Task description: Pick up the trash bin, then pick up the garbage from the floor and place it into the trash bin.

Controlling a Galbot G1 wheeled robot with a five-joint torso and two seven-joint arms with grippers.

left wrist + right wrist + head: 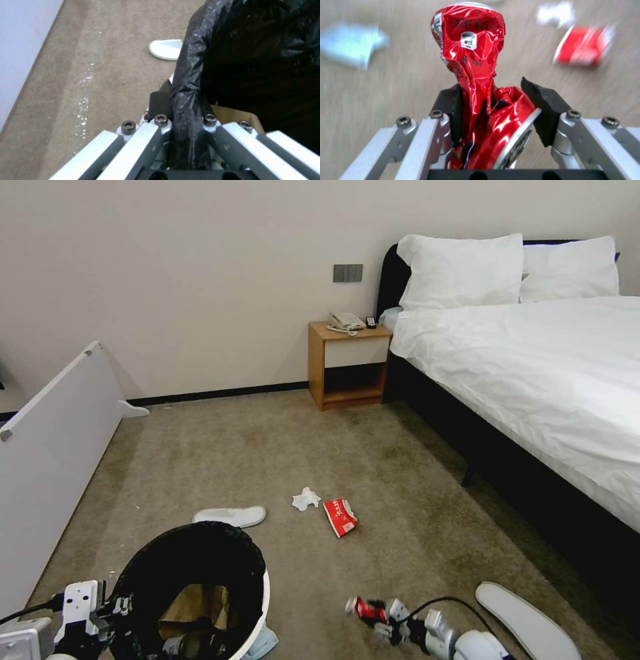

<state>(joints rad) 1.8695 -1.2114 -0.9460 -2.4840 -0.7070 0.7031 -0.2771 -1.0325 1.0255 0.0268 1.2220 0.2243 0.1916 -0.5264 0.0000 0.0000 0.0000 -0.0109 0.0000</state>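
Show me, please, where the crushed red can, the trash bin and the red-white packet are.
crushed red can (470,50), right wrist view, on its upper body.
trash bin (200,543), head view, on the black bag at its far rim.
red-white packet (341,517), head view, on its red face.

Room's evenly lit from my head cam, soft and kinda flat, no hard shadows except the dark strip under the bed. The trash bin liner swallows light, so its inside is nearly black from my left wrist too, with little glints on the plastic. On my right wrist cam the crushed red can is sharp with bright glare streaks, but the carpet behind it is smeared blurry.
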